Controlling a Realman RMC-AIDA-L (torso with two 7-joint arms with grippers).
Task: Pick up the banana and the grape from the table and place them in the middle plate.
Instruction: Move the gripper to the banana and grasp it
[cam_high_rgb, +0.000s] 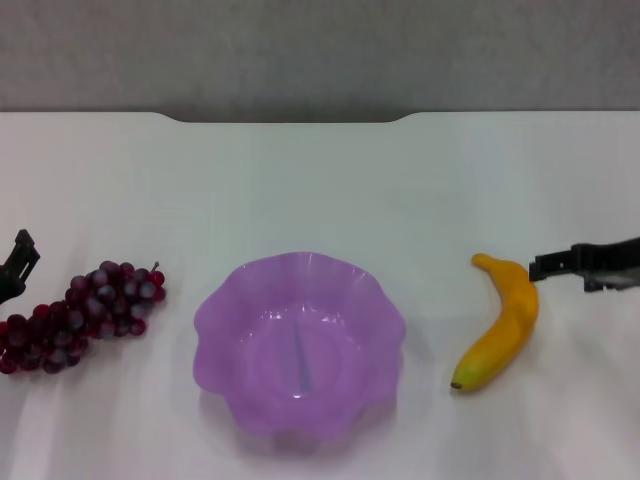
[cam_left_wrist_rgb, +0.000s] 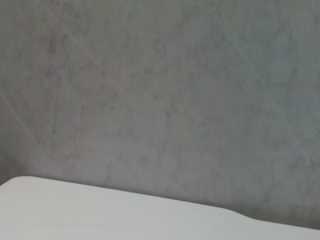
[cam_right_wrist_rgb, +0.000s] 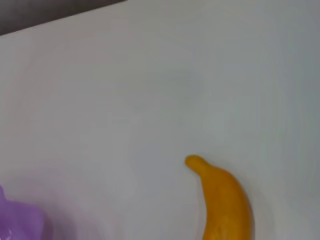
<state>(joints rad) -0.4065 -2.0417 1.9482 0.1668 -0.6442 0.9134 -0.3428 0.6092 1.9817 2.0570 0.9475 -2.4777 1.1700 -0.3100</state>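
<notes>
No text, label, brand, number or sign can be read anywhere in these views. The plain white flat desk (cam_high_rgb: 320, 180) carries no print, and the grey wall (cam_left_wrist_rgb: 160, 90) behind it shows only faint mottling.

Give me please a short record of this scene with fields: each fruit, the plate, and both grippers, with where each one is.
banana: lying on the table, on the robot's right of the plate
grape: bunch lying on the table, on the robot's left of the plate
middle plate: purple, scalloped rim, empty, between the two fruits
left gripper: at left edge, beside the grape
right gripper: at right edge, near the banana's upper end
fruit placed: none yet
</notes>
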